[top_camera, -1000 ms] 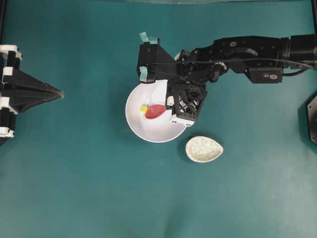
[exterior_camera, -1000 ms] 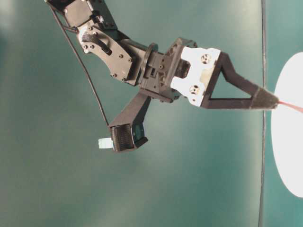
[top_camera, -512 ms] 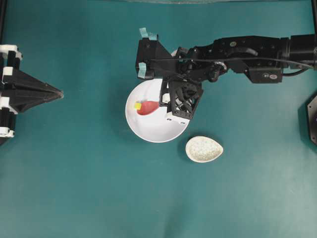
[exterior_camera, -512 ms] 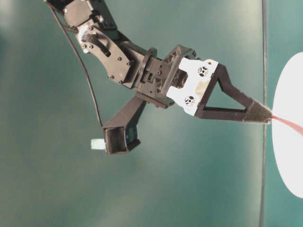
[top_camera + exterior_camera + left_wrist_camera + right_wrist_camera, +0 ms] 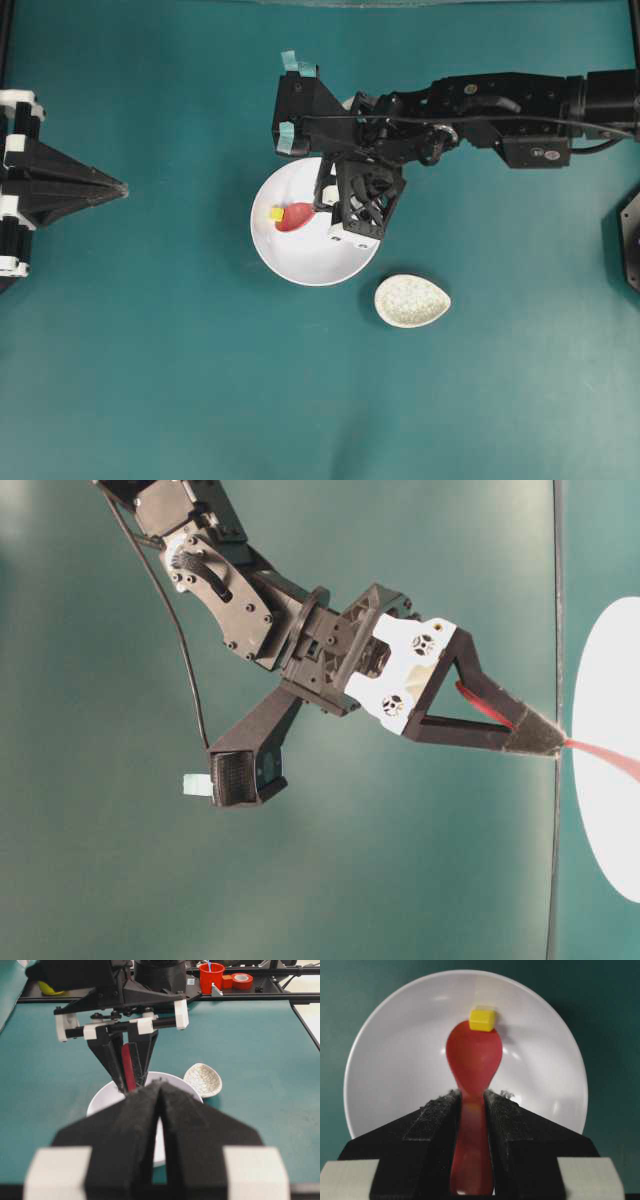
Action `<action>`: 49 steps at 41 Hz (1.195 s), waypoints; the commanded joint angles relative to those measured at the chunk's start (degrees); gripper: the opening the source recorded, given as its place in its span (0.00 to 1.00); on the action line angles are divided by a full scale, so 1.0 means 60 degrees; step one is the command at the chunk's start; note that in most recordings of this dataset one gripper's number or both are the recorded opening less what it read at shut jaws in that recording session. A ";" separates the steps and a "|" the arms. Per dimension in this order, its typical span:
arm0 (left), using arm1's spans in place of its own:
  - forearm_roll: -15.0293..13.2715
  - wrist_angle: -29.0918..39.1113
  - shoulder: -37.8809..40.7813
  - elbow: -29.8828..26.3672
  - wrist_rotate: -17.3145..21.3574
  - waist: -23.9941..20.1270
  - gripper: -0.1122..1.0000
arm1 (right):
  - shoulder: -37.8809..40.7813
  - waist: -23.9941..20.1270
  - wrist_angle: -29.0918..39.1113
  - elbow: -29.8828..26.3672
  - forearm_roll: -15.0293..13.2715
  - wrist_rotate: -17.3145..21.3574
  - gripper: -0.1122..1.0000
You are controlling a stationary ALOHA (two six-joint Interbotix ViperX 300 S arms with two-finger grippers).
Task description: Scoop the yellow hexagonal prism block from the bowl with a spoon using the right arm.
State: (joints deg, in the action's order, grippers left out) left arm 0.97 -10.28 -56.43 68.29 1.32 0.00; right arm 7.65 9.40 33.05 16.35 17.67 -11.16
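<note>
Presently the right gripper [image 5: 471, 1105] clamps the glossy red spoon [image 5: 472, 1060] by its handle; beyond its fingers the small yellow block [image 5: 482, 1019] touches the scoop's tip inside the white round bowl [image 5: 395, 1060]. Pushing further risks skidding it up the wall.

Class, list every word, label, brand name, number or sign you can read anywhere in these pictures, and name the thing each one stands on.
No text can be read.
Small pale label on the black right arm, overhead view: too small to read.
Glossy red-pink spoon, white round bowl, tiny yellow block, speckled cream dish: no markings.
Red cup and tape roll behind the table: no legible print.
</note>
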 commanded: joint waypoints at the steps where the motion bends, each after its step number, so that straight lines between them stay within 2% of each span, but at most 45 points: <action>1: 0.0015 -0.0103 0.0029 -0.0161 0.0015 0.0015 0.09 | -0.0146 -0.0015 -0.0103 -0.0220 -0.0015 -0.0015 0.31; 21: 0.0015 -0.0103 0.0029 -0.0161 0.0015 0.0000 0.09 | -0.0439 -0.0073 -0.0601 0.0146 -0.0015 -0.0015 0.30; 49: 0.0015 -0.0103 0.0029 -0.0161 0.0015 0.0000 0.09 | -0.1172 -0.0278 -0.2417 0.1318 -0.0015 -0.0015 0.30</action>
State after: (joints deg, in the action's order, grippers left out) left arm 0.88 -10.28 -56.43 68.29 1.32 0.00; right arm 2.81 8.00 20.13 24.35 17.67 -11.16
